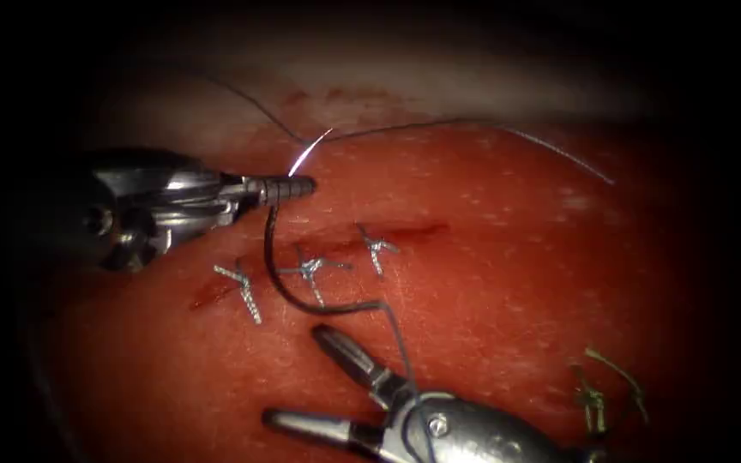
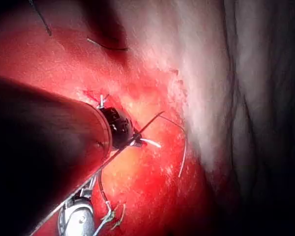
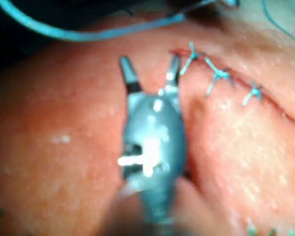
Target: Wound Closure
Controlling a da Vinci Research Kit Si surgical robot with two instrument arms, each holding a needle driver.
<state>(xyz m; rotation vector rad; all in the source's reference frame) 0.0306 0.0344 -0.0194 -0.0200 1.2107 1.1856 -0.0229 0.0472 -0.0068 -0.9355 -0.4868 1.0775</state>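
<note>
Three knotted pale-thread stitches across dark cut, centre frame; right end unstitched. Left steel needle driver clamped on thin curved needle; right steel needle driver spread, empty.

Tissue: red, moist slab, paler band along far edge. Cut running aslant across middle, closed by three knotted stitches with short cut ends standing up. Dark curve of the held needle over the cut, a length of thread trailing across the far edge. Greenish thread scraps resting well right of the cut.
</note>
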